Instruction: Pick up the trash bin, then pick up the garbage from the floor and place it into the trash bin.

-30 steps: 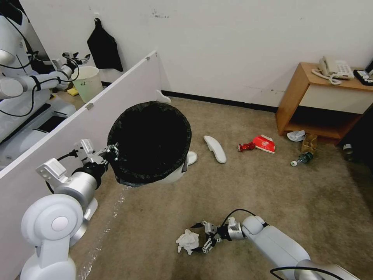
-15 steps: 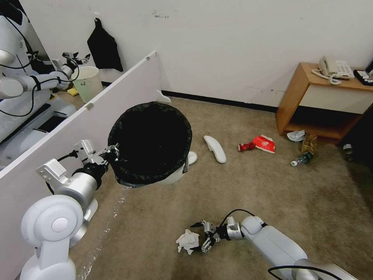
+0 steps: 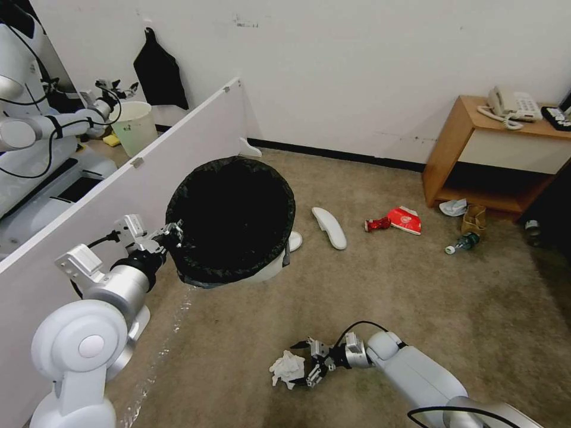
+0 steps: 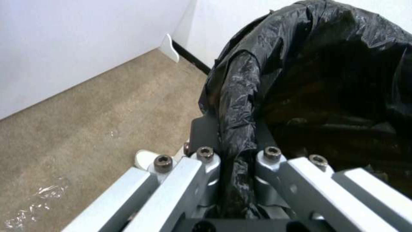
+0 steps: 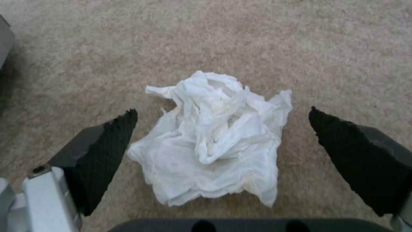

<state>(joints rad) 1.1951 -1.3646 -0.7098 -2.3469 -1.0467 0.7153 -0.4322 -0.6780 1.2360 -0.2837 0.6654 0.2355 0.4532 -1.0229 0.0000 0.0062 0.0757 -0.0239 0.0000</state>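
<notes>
My left gripper (image 3: 174,230) is shut on the near rim of the trash bin (image 3: 232,217), a white bin with a black bag, held tilted above the floor (image 3: 380,285). In the left wrist view the left gripper (image 4: 236,151) pinches the black bag at the trash bin's (image 4: 326,80) rim. Low at the front, my right gripper (image 3: 300,364) stands open beside a crumpled white tissue (image 3: 285,368). Seen from the right wrist, the tissue (image 5: 214,138) lies on the carpet between the right gripper's (image 5: 221,116) spread fingers, untouched. More garbage lies farther off: a slipper (image 3: 330,227), red can (image 3: 376,224), red cup (image 3: 405,219), brown bag (image 3: 474,219), bottle (image 3: 463,243), mask (image 3: 454,207).
A white partition (image 3: 119,196) runs along the left, close to the left arm. Behind it stand another robot (image 3: 35,131) and a cream bucket (image 3: 135,126). A wooden side table (image 3: 505,148) with a phone stands at the right wall. A second slipper (image 3: 293,240) peeks out behind the bin.
The right gripper has crept a little to the left and lower, closer to the tissue. The left arm and the bin have hardly moved.
</notes>
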